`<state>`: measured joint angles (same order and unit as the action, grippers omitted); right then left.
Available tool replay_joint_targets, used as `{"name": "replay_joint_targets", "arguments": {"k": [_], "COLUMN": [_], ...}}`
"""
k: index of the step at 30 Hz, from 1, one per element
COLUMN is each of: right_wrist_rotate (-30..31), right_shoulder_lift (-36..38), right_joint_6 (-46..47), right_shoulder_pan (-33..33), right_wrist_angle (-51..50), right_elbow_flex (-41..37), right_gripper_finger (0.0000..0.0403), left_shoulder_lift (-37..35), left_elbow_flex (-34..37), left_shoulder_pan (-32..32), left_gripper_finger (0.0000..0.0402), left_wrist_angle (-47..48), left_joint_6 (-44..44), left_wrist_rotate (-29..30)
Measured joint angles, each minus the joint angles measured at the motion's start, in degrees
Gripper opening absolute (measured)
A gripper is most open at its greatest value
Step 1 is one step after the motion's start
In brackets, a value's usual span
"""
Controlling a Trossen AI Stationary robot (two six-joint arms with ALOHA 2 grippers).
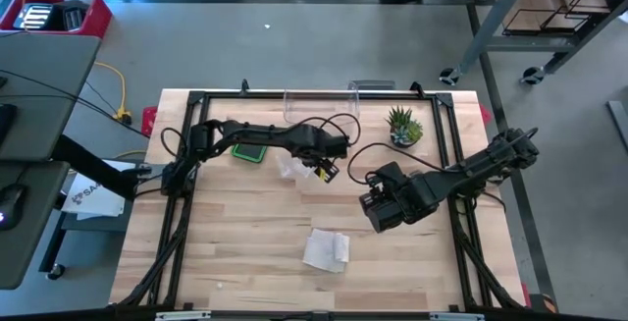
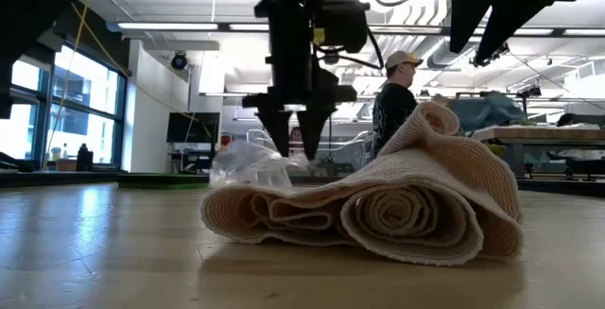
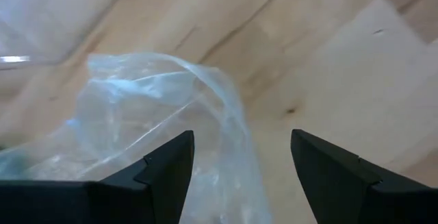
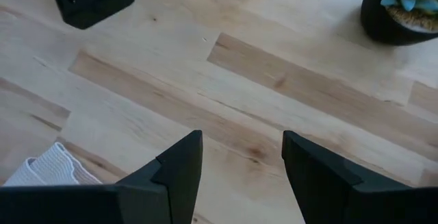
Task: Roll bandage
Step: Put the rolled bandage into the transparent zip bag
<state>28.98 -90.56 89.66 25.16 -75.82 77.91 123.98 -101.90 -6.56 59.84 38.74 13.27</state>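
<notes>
**Inspector:** Where is the bandage [image 1: 326, 249]?

**Assistant:** It lies on the worktop [image 1: 245, 252], toward the front, well apart from both arms. From the low view it is a loose, crumpled bundle, with some coils showing at one end but folded and slack, not a tidy roll.

**Inspector:** The left gripper [image 3: 241, 161]?

**Assistant:** It hangs above a clear plastic bag [image 3: 147, 125] near the middle of the worktop. Its jaws stand wide apart with nothing between them; the plastic sits just beside and below one jaw.

**Inspector:** The right gripper [image 4: 241, 157]?

**Assistant:** It hangs over bare wood, right of centre, near the potted plant [image 1: 403, 127]. Its jaws are apart and empty. A corner of the bandage shows at the edge of its wrist view.

**Inspector:** Progress?

**Assistant:** In my judgement, little is done. Neither gripper touches the bandage. It has yet to be straightened, rolled tight and finished.
</notes>
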Motion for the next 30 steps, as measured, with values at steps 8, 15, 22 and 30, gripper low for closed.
{"name": "replay_joint_targets", "arguments": {"k": [8, 15, 22, 30], "right_wrist_rotate": [2.2, 2.5, 2.5, 2.7], "right_shoulder_lift": [0.0, 0.0, 0.0, 0.6], "right_joint_6": [-0.1, -0.1, -0.1, -3.4], "right_shoulder_pan": [0.0, 0.0, 0.0, 0.0], "right_wrist_angle": [-0.7, -1.8, -1.7, 1.4], "right_elbow_flex": [0.0, 0.0, 0.0, 0.0], "right_gripper_finger": [0.0193, 0.0193, 0.0193, 0.0177], "left_shoulder_lift": [0.0, 0.0, -0.4, -12.9], "left_elbow_flex": [0.0, 2.1, 1.2, -0.9], "left_shoulder_pan": [0.0, 0.5, 0.4, 2.6], "left_gripper_finger": [0.0177, 0.0088, 0.0005, 0.0001], "left_wrist_angle": [2.5, 3.7, 5.0, 7.6], "left_joint_6": [0.0, -1.7, -6.6, -13.0], "left_wrist_rotate": [3.4, 3.2, -0.2, -2.3]}}
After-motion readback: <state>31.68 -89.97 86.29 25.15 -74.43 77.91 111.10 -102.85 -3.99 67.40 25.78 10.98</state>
